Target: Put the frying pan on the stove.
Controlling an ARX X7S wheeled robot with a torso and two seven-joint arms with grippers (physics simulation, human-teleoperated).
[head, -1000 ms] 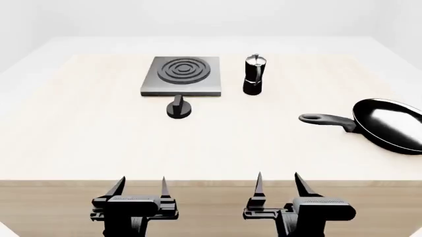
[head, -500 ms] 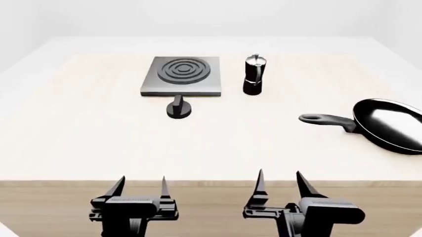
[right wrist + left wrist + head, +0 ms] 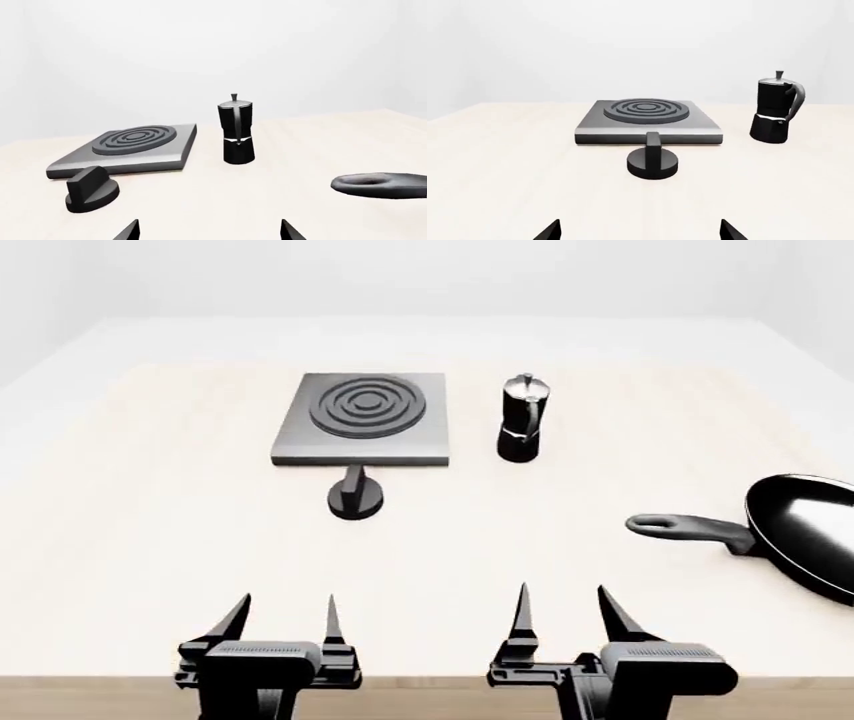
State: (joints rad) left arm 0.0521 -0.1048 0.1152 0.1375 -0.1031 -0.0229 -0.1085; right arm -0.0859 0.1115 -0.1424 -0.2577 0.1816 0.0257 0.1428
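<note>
From the head view, we see both claws, left (image 3: 287, 615) and right (image 3: 561, 608), spread and empty at the table's near edge, the pan (image 3: 801, 535) far right, well apart from the stove (image 3: 360, 418). We judge reaching comes next: the right claw must reach its handle. The right wrist view shows only the handle's loop (image 3: 377, 185); the left wrist view misses the pan.

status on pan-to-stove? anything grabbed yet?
Nothing done yet: the frying pan lies on the table at the robot's right, far from the stove, whose rings are bare. Nothing in hand: left gripper and right gripper are open and empty at the near edge. Left: reach, grasp, carry, place.
</note>
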